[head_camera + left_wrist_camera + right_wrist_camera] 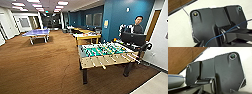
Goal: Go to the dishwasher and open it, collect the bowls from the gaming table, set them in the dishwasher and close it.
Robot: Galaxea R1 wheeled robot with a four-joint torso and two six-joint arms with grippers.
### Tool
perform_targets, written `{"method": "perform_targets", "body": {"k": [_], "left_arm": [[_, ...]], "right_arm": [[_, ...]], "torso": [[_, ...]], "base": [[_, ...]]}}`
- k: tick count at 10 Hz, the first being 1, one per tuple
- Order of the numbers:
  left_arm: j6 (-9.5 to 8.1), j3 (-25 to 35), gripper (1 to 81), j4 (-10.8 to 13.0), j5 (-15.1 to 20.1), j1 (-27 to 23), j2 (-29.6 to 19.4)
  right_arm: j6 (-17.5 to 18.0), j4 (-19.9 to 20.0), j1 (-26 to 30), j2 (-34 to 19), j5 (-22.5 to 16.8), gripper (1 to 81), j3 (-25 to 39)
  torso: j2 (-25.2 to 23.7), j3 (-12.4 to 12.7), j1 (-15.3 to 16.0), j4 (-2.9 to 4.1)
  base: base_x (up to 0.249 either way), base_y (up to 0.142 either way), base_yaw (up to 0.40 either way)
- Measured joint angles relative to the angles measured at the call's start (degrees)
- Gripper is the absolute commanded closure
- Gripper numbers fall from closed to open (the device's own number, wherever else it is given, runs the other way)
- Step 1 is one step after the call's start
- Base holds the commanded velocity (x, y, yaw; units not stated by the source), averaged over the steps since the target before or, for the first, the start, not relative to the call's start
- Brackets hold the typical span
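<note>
1. At the far left of the head view, a blue table-tennis table (37, 32) stands well back on the brown carpet (37, 65), near the white walls of the hall.
2. Toward the middle distance, a row of yellow-topped tables (86, 36) runs along the teal wall (120, 17).
3. Right of centre, nearest the camera, stands the gaming table (107, 53): a table-football table with a green field, rods with handles across it, pale wooden sides and dark legs. I cannot make out any bowls on it.
4. Just behind the gaming table's far right corner, a person (138, 25) stands at a dark monitor (133, 38) on a stand.
5. At the lower right, the carpet ends at a dark strip against a pale floor (155, 86).
6. Both wrist views look down past the robot's own dark plate at pale floor with a corner of brown carpet; whether either end effector is wide or narrow, I cannot tell.
</note>
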Motion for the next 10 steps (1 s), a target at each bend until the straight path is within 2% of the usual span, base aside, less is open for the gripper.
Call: {"method": "perform_targets", "body": {"k": [5,10], "left_arm": [[0.00,0.0,1.0,-0.1,-0.1,0.0,0.0],[0.00,0.0,1.0,-0.1,0.0,0.1,0.0]], "right_arm": [[0.0,-0.1,-0.1,0.1,-0.1,1.0,0.0],[0.0,-0.2,-0.3,-0.1,-0.1,1.0,0.0]], "torso": [[0.0,0.0,0.0,0.00],[0.0,0.0,-0.1,0.00]], "base": [[0.000,0.000,0.187],[0.000,0.000,0.301]]}}
